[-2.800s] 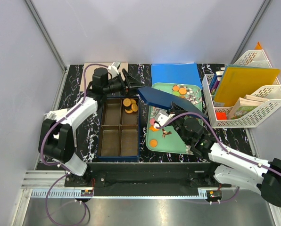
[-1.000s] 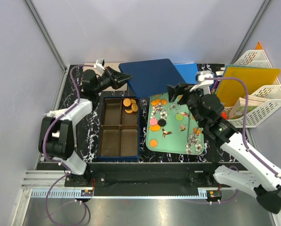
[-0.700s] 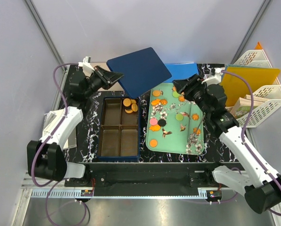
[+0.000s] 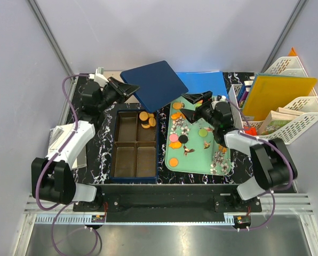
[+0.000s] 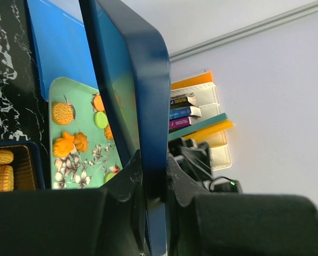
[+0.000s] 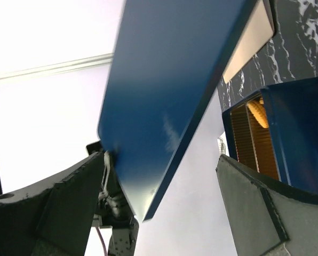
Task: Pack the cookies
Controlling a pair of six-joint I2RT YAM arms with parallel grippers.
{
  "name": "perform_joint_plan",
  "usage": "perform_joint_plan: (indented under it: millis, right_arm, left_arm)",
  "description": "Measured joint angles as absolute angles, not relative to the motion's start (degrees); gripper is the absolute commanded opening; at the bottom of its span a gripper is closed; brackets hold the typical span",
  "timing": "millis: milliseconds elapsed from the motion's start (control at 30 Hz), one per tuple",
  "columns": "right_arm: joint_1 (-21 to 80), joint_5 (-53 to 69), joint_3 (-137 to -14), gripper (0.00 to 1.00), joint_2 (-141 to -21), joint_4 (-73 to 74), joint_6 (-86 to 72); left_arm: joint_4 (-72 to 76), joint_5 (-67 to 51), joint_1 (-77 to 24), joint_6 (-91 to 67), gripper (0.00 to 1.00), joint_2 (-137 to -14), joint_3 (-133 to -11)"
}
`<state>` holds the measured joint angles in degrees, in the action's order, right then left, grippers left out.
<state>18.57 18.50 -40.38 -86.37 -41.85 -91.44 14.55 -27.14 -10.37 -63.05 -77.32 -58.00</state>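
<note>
My left gripper [image 4: 132, 88] is shut on the edge of a dark blue lid [image 4: 154, 82], holding it tilted in the air above the far end of the box. In the left wrist view the lid [image 5: 143, 80] is pinched between the jaws. The dark blue compartment box [image 4: 114, 154] holds several orange cookies [image 4: 146, 119] in its far right section. More cookies [image 4: 175, 144], orange, pink, black and green, lie on the mint-green tray [image 4: 199, 160]. My right gripper [image 4: 187, 104] hangs open over the tray's far end, facing the lid [image 6: 175, 74], with nothing between its fingers.
A bright blue folder [image 4: 207, 81] lies behind the tray. A white file rack [image 4: 287, 133] with a yellow folder and books stands at the right. Folded paper [image 4: 55, 140] lies by the left arm. Walls close in the back and sides.
The lid has risen off the tray side and swung left, over the box's far end. The right arm shifted slightly toward the tray's far end, and its jaws widened.
</note>
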Motion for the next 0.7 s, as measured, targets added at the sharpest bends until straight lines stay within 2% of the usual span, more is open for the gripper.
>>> perform_joint_plan:
  millis: [167,533,633,667,700]
  right_arm:
    - [18.6,21.3,-42.3,0.94,-95.7,-48.9,-96.3]
    - [18.6,24.0,-53.4,0.94,-106.8,-55.0,-99.4]
    - [18.6,24.2,-55.9,0.83,-110.0,-55.5,-100.0]
    - [18.6,24.3,-56.2,0.74,-110.5,-55.7,-100.2]
    - [18.6,24.3,-56.2,0.68,-111.1,-56.0,-100.4]
  left_arm:
    - [14.5,-26.6,-11.8,-63.0,0.0,-77.3,-58.1]
    - [14.1,-23.1,-14.7,-62.5,0.0,-75.6,-58.2]
    - [13.6,-23.3,-16.0,-62.5,0.0,-75.3,-58.2]
    - [13.3,-23.4,-16.4,-62.5,0.0,-75.3,-58.2]
    - [13.1,-23.6,-16.6,-62.5,0.0,-75.3,-58.2]
